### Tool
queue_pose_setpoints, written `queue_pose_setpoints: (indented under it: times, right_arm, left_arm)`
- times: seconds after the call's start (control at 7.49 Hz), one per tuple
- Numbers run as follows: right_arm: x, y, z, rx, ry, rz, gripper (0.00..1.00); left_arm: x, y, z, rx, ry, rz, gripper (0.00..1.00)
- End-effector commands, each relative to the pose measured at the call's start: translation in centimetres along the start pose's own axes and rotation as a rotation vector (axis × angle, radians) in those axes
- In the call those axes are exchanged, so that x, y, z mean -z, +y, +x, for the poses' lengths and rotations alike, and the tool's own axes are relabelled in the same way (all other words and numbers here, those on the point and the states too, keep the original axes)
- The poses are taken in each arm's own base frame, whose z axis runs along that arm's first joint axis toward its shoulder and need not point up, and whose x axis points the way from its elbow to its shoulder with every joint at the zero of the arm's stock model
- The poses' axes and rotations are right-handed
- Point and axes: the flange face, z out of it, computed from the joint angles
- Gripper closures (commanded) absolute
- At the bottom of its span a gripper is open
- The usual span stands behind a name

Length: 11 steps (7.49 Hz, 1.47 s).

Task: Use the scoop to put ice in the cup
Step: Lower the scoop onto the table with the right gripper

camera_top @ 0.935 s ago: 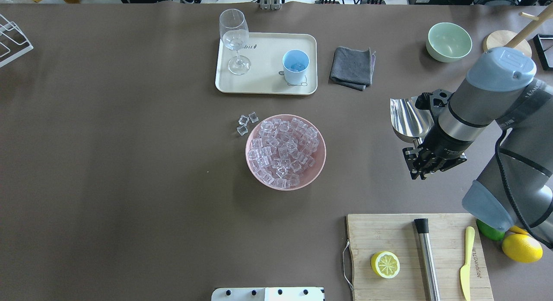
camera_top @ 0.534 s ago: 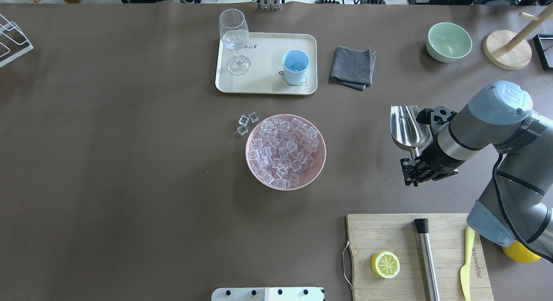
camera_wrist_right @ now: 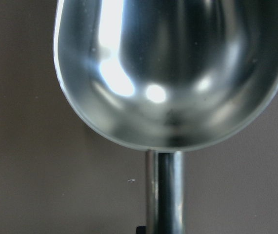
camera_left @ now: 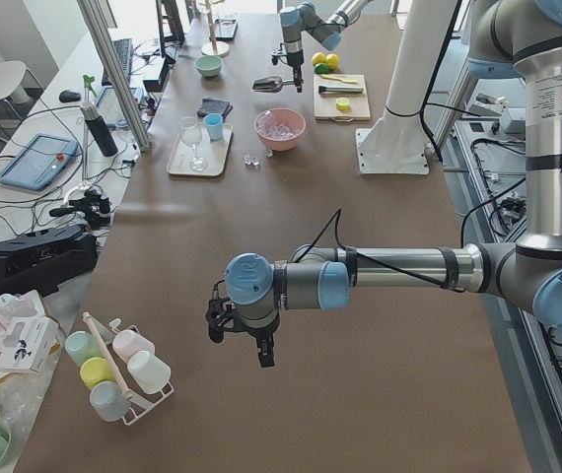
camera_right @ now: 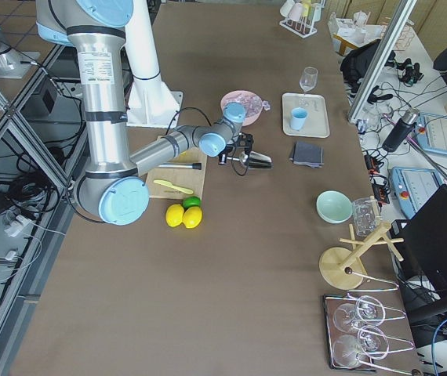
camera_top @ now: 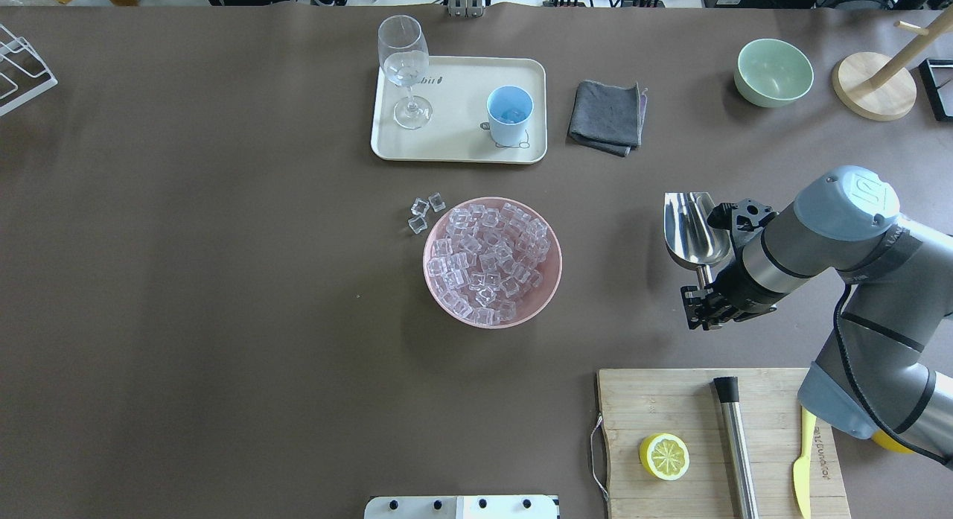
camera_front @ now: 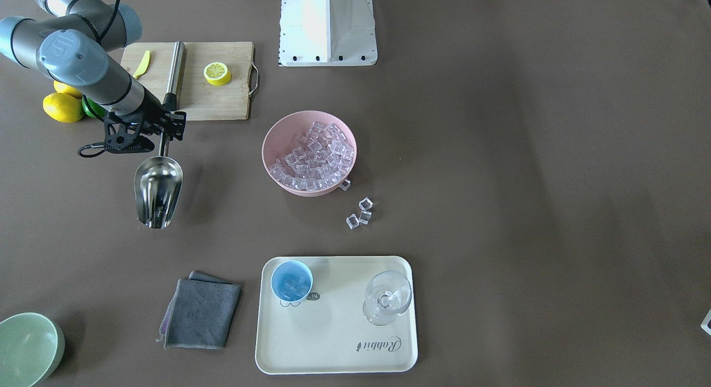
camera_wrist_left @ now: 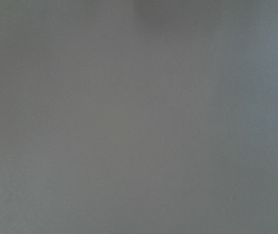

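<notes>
Steel handle pinched in the right gripper (camera_top: 705, 281), has brought the empty scoop (camera_top: 692, 232) lower and back, away from ice (camera_top: 488, 262) and cup (camera_top: 510, 117): probably setting down; the left gripper (camera_left: 263, 353) is empty, cannot tell whether open or closed.

Mirror-bright polished steel scoop (camera_wrist_right: 178, 73), clear glossy ice (camera_top: 488, 262), matt pink bowl (camera_top: 557, 277), smooth matt brown worktop (camera_top: 223, 295), soft grey cloth (camera_top: 607, 117), pale grained wooden board (camera_top: 655, 400), transparent wine glass (camera_top: 403, 57)

Bright, even light; only faint, soft shadows lie on the bench (camera_top: 223, 281) around the pink bowl (camera_top: 557, 277). White glare streaks the scoop (camera_wrist_right: 168, 73). The left wrist view is featureless grey.
</notes>
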Motion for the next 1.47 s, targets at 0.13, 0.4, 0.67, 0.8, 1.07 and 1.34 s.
queue_pose_setpoints:
  times: [0.13, 0.4, 0.67, 0.8, 1.07, 1.34]
  right_arm:
    - [-0.5, 0.2, 0.0, 0.010, 0.008, -0.001, 1.00]
    - [-0.6, 0.2, 0.0, 0.014, 0.009, -0.001, 1.00]
    - [-0.9, 0.0, 0.2, 0.013, 0.012, -0.003, 1.00]
    - [-1.5, -0.3, 0.5, 0.019, -0.005, 0.004, 1.00]
    - [-2.0, -0.6, 0.6, 0.036, -0.038, 0.012, 1.00]
    - [-2.1, -0.6, 0.6, 0.036, -0.039, 0.009, 1.00]
  left_arm:
    - [0.1, -0.1, 0.1, -0.001, 0.000, 0.001, 0.02]
    - [0.0, 0.0, 0.0, -0.001, 0.000, -0.001, 0.02]
    - [0.1, -0.1, 0.0, -0.001, 0.000, 0.001, 0.02]
    - [0.0, 0.0, 0.0, 0.000, 0.000, 0.000, 0.02]
    - [0.0, 0.0, -0.1, 0.003, -0.001, -0.001, 0.02]
    - [0.1, 0.0, -0.2, 0.005, 0.001, 0.003, 0.02]
